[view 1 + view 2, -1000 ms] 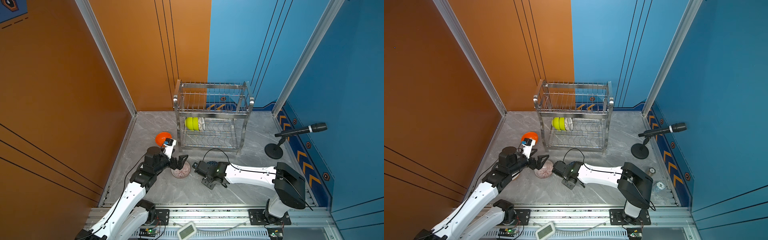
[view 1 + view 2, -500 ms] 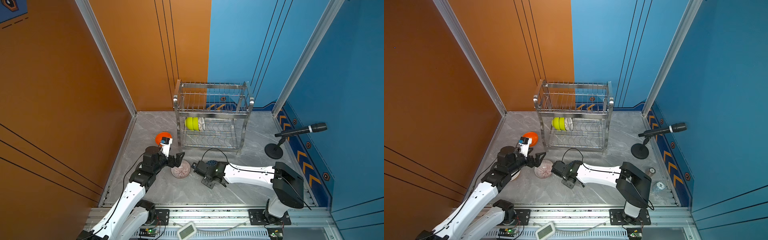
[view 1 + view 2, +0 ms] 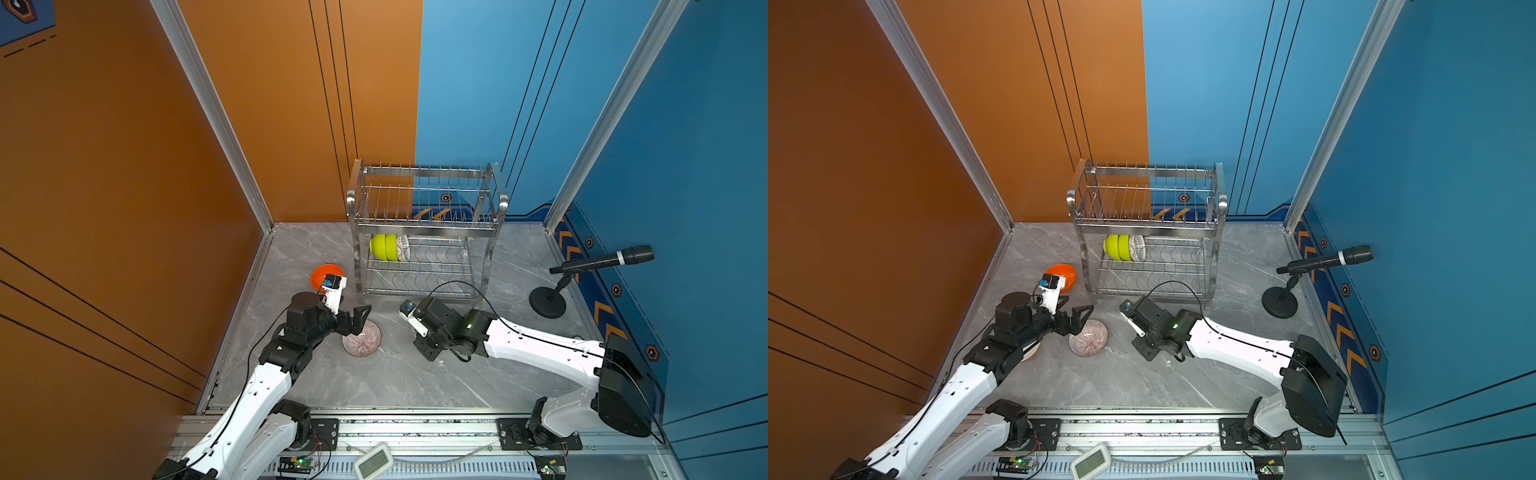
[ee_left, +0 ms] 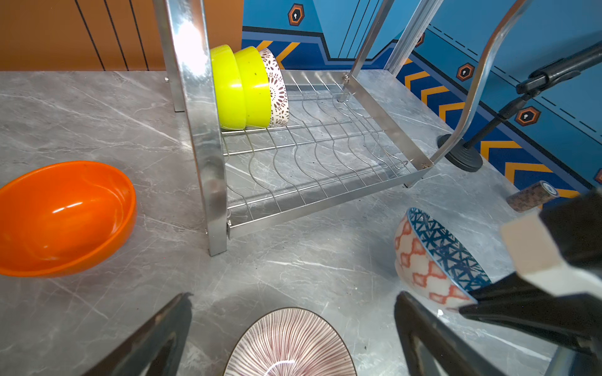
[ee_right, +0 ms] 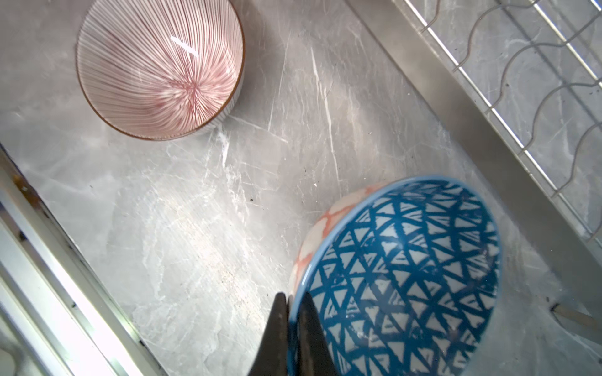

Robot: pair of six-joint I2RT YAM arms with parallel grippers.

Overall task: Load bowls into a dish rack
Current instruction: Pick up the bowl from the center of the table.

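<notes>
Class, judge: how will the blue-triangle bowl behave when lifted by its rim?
The right tool pinches only the rim of the blue bowl, so it will probably hang tilted and could slip. It looks like glazed ceramic: rigid, likely to chip if dropped.

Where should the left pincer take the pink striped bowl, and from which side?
Probably the rim: straddle its wall, coming down from above. The striped bowl sits upright, mouth open, on the table, just below the open left pincer.

no legible text or numbers
</notes>
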